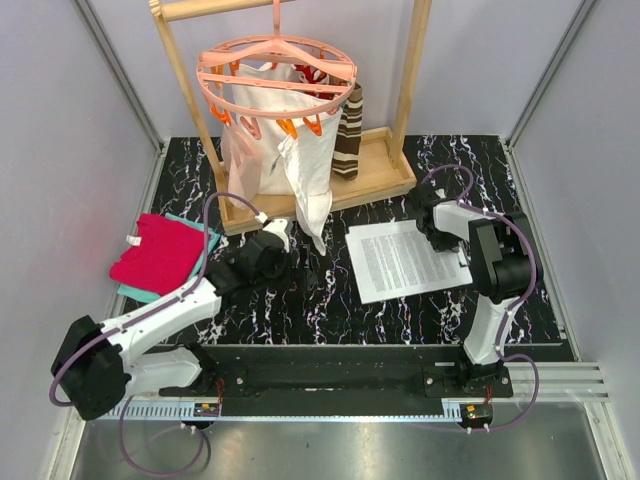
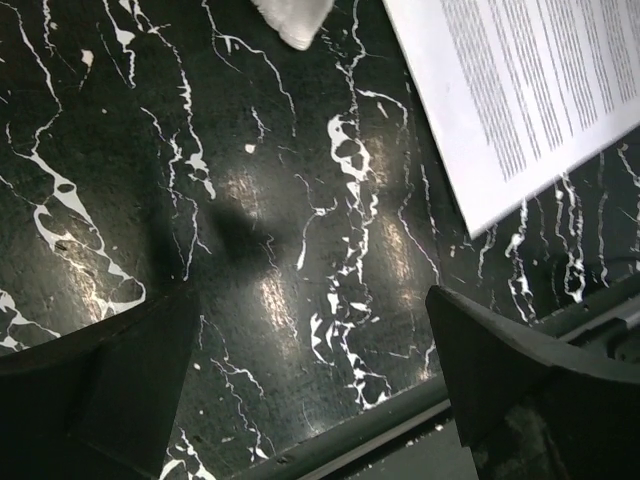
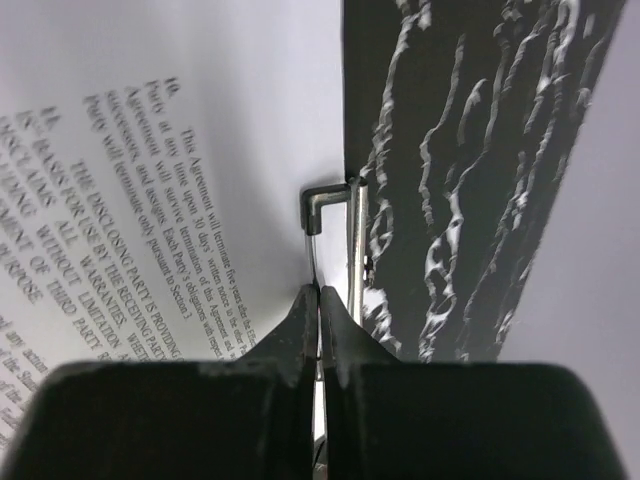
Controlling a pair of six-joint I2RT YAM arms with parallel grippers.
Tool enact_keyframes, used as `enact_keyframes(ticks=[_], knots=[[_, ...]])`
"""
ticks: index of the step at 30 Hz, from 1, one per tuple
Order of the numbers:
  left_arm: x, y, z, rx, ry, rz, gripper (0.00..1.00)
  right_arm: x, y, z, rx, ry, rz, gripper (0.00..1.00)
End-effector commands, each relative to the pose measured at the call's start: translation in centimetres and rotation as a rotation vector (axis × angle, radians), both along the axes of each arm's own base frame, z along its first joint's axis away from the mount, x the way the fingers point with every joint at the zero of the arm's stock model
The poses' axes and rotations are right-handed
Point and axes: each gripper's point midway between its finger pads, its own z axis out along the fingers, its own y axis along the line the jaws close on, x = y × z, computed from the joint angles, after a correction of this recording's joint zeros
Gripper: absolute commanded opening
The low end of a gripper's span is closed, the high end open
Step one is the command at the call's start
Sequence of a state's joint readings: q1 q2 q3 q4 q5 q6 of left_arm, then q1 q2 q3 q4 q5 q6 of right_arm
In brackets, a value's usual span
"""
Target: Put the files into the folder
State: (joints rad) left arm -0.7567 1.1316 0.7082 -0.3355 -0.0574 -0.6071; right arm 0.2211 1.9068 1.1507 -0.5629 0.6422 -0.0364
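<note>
Black-marbled table (image 1: 400, 320) bore the files (image 1: 400, 262) toward 3 o'clock. The right gripper (image 3: 319, 300) was closed, seemingly at the small metal piece by their 3 o'clock edge; such light, floppy sheets probably suited an edge hold. The left gripper (image 2: 310, 330) gaped wide, empty.

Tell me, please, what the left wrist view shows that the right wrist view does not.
Only the left wrist view shows the left gripper, jaws wide open above bare marbled table, and a white cloth tip at the top edge. Only the right wrist view shows the right gripper, jaws shut near the edge of the files, readable print, and a small bent metal piece beside that edge. Both show the files and the black marbled table.
</note>
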Motion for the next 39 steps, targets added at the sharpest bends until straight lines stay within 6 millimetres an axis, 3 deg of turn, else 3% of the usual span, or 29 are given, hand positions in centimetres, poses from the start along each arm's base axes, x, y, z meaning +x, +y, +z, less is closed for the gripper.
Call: enact_keyframes(ticks=[1, 3, 5, 7, 8, 9, 10, 12, 17, 20, 22, 23, 25, 26, 28, 29, 34, 35, 39], knots=[[-0.7, -0.8, 1.8, -0.083, -0.045, -0.05, 0.99, 4.4, -1.9, 3.1, -0.131, -0.158, 0.042, 0.0], [-0.9, -0.6, 2.2, -0.092, -0.06, -0.054, 0.99, 6.3, -1.0, 3.9, -0.087, -0.227, 0.08, 0.01], [-0.9, -0.4, 2.4, -0.087, -0.066, -0.054, 0.99, 7.3, -0.5, 4.8, -0.067, -0.254, 0.093, 0.23], [-0.8, -0.4, 2.8, -0.083, -0.078, -0.06, 0.99, 7.8, 0.7, 5.5, 0.019, -0.269, 0.105, 0.36], [-0.8, -0.4, 2.8, -0.079, -0.077, -0.057, 0.99, 7.6, 0.9, 5.8, 0.031, -0.267, 0.108, 0.42], [-0.8, -0.3, 2.9, -0.081, -0.08, -0.057, 0.99, 7.5, 1.2, 6.8, 0.054, -0.287, 0.113, 0.58], [-0.8, -0.4, 3.0, -0.084, -0.081, -0.056, 0.99, 7.5, 1.1, 7.3, 0.054, -0.292, 0.115, 0.62], [-0.7, -0.5, 3.1, -0.088, -0.086, -0.057, 0.99, 6.8, 0.7, 8.6, 0.034, -0.286, 0.097, 0.7], [-0.4, -1.0, 3.1, -0.094, -0.08, -0.062, 0.99, 5.0, 1.3, 11.7, 0.125, -0.323, -0.013, 0.79], [-0.2, -1.2, 4.2, -0.094, -0.094, -0.072, 0.99, 3.2, 3.9, 13.2, 0.331, -0.363, -0.055, 0.84], [-0.2, -1.1, 5.1, -0.102, -0.11, -0.074, 0.99, 1.6, 5.4, 13.0, 0.443, -0.355, -0.092, 0.91], [-0.2, -1.2, 6.1, -0.116, -0.124, -0.075, 0.99, 0.8, 7.1, 14.3, 0.556, -0.373, -0.068, 0.94], [-0.3, -1.0, 7.9, -0.145, -0.157, -0.075, 0.99, -1.0, 8.7, 14.7, 0.673, -0.372, -0.067, 0.99], [-0.2, -1.1, 9.5, -0.17, -0.182, -0.071, 0.99, -2.0, 10.0, 16.9, 0.768, -0.413, -0.021, 1.0], [-0.4, -0.9, 12.1, -0.217, -0.233, -0.07, 0.99, -3.5, 10.7, 18.8, 0.84, -0.462, 0.007, 1.0], [-0.4, -0.9, 14.1, -0.245, -0.269, -0.069, 0.99, -4.7, 11.0, 21.8, 0.89, -0.545, 0.055, 1.0], [-0.7, 2.3, 22.7, -0.373, -0.499, 0.034, 0.99, -9.2, 10.1, 31.0, 0.958, -0.849, 0.163, 1.0], [-0.8, 3.0, 24.3, -0.394, -0.544, 0.053, 0.99, -10.9, 9.5, 33.2, 0.968, -0.931, 0.185, 1.0], [-2.1, 6.3, 30.1, -0.513, -0.737, 0.132, 0.99, -15.3, 7.0, 38.3, 0.931, -1.166, 0.213, 1.0]])
